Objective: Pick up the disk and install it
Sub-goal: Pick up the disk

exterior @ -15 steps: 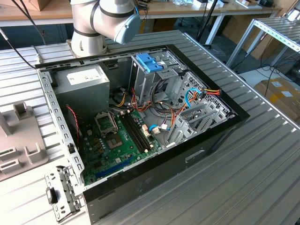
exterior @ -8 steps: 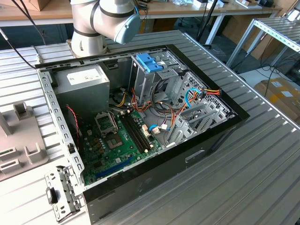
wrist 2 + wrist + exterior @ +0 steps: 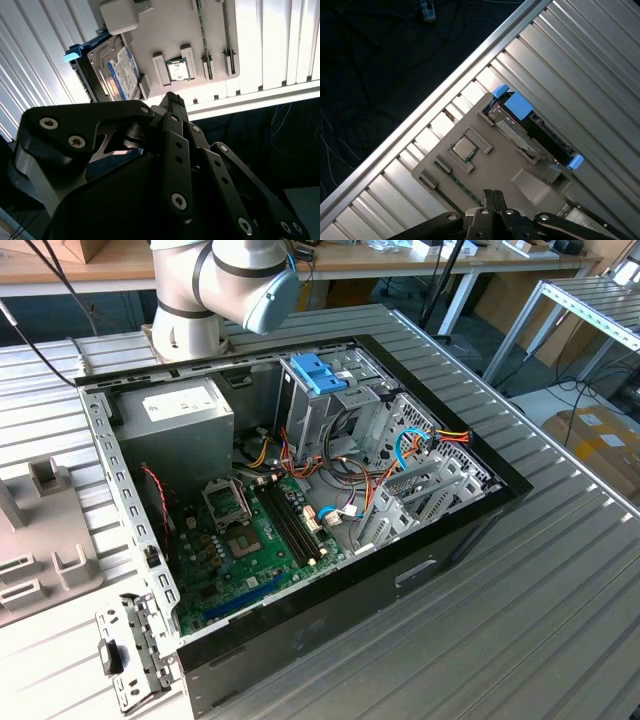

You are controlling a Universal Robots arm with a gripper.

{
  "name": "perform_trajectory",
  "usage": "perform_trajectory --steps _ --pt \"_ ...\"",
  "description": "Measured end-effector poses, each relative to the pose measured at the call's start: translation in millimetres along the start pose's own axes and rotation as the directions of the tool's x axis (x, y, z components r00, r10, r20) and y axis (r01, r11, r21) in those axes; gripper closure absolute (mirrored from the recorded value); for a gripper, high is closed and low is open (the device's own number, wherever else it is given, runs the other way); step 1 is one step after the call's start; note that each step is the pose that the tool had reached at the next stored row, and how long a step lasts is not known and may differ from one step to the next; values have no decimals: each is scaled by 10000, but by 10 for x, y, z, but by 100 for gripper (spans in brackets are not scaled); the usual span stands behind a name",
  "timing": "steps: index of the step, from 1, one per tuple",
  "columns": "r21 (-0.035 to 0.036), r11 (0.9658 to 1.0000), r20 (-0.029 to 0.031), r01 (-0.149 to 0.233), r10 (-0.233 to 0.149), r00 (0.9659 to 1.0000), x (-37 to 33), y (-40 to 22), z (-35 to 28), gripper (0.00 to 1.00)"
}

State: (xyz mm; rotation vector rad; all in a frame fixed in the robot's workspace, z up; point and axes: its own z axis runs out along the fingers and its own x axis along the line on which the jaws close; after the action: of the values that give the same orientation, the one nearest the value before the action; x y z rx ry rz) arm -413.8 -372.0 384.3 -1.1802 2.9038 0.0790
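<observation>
The disk (image 3: 532, 131) stands on edge in a slot of a grey holder plate (image 3: 495, 172) on the ribbed metal table, with light-blue rails at its ends. In the second wrist view the disk (image 3: 116, 70) shows its grey face and a white-and-blue label. My gripper (image 3: 493, 193) hangs above the holder plate, a short way off the disk and not touching it. Its fingers are shut together with nothing between them, which the gripper (image 3: 172, 98) also shows in the second wrist view.
A small square chip (image 3: 465, 148) sits in a pocket of the holder plate (image 3: 175, 30). In the exterior view an open computer case (image 3: 300, 490) lies on the table, with a metal cage carrying a bright-blue bracket (image 3: 318, 373), a motherboard (image 3: 250, 540) and the arm's base (image 3: 215, 290) behind it.
</observation>
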Motion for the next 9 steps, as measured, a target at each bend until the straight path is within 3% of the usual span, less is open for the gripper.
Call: perform_trajectory --steps 9 --pt "-8 9995 -13 309 -309 9995 0 0 1 89"
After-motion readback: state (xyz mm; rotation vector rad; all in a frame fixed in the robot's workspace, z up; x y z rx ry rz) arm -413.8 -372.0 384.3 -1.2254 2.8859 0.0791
